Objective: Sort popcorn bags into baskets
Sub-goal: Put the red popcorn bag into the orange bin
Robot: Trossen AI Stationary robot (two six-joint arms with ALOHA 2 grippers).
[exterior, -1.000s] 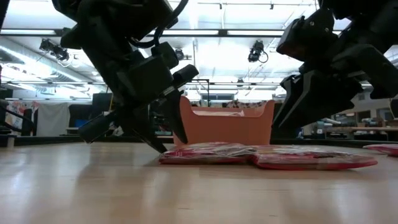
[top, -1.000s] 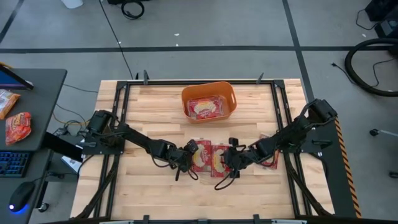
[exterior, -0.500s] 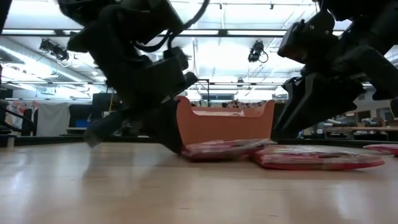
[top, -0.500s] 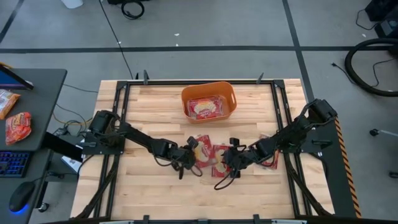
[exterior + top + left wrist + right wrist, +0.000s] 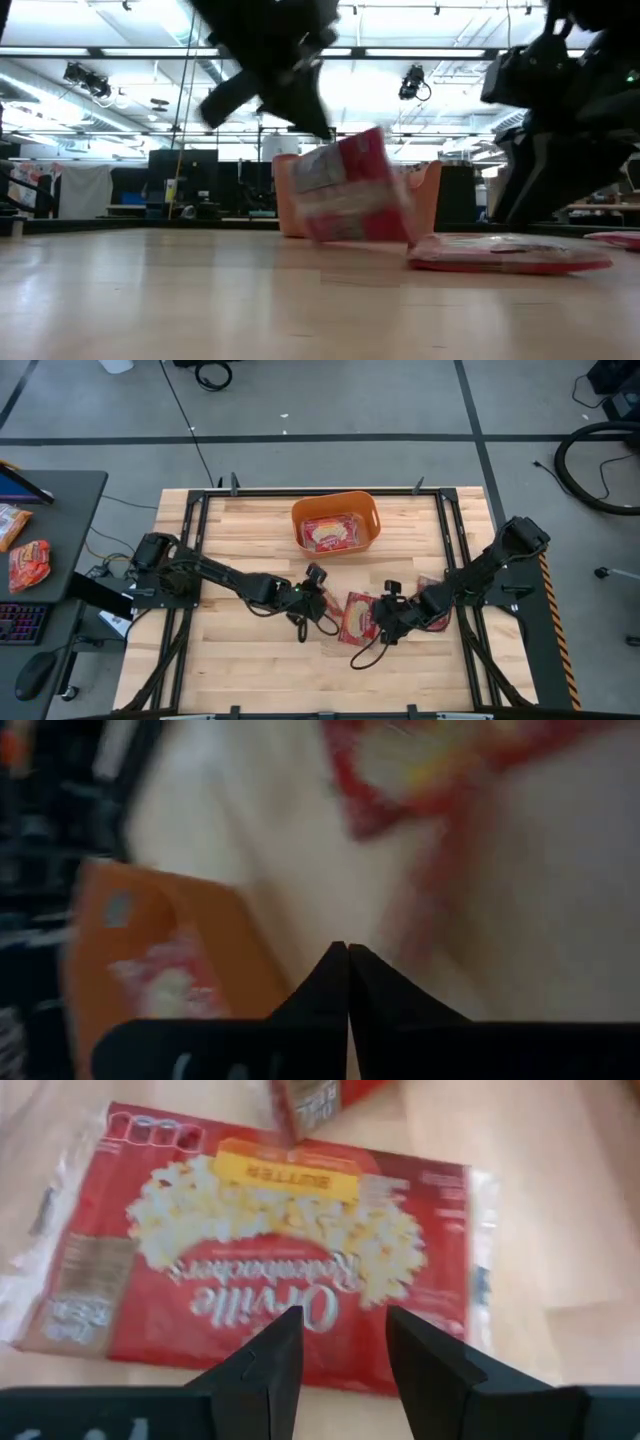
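- Popcorn sorting is partly done: one red bag [image 5: 327, 533] already lies flat inside the orange basket [image 5: 336, 503], which sits at the far middle of the wooden surface [image 5: 240, 660].
- Left hand [image 5: 316, 586] is raised off the surface near the middle, its arm stretched low from the left edge. In the left wrist view its fingers [image 5: 347, 982] meet at the tips, and the low view shows a lifted bag [image 5: 352, 190] hanging tilted beneath it, clear of the wood. I judge the hand clamped on one edge of that bag, gripped at the rim so the flat packet can swing free for carrying.
- The lifted bag hangs in front of the basket in the low view, so the carry toward the tub looks begun but not finished.
- Right hand [image 5: 388, 617] hovers low over another bag [image 5: 359, 617] lying flat just right of centre. The right wrist view shows its two fingers [image 5: 268, 1370] held apart above the packet's printed face [image 5: 290, 1280], not yet gripping. That pose suits a pinch at the near edge.
- A further bag [image 5: 434, 610] lies partly under the right arm, close beside the centre one.
- Risk, as I judge it: the glossy packet may slip from an edge-only grip during the move.
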